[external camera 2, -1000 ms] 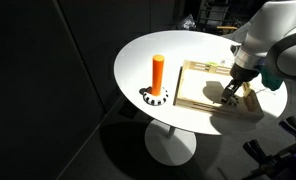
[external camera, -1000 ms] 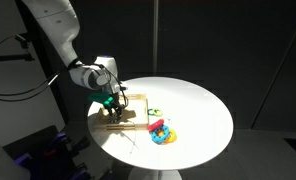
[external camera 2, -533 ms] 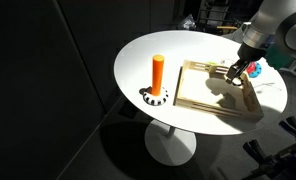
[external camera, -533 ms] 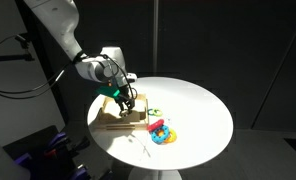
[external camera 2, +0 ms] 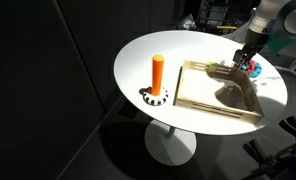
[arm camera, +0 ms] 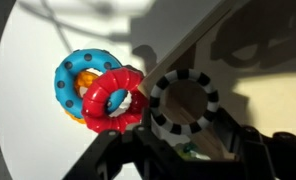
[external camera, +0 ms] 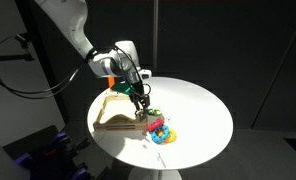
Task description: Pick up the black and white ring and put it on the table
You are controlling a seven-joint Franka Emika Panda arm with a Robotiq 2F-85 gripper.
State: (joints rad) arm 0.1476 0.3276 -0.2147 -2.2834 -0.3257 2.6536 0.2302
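The black and white ring (arm camera: pixel 185 76) has short black and white blocks alternating around its band. In the wrist view it is at the wooden tray (arm camera: pixel 258 70) edge, just beside a red ring (arm camera: pixel 94 108), held in the hand (arm camera: pixel 188 150). Its lower rim is in plain view.

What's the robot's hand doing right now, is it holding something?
Gripper: its jaws are partly open, holding the black and white ring.
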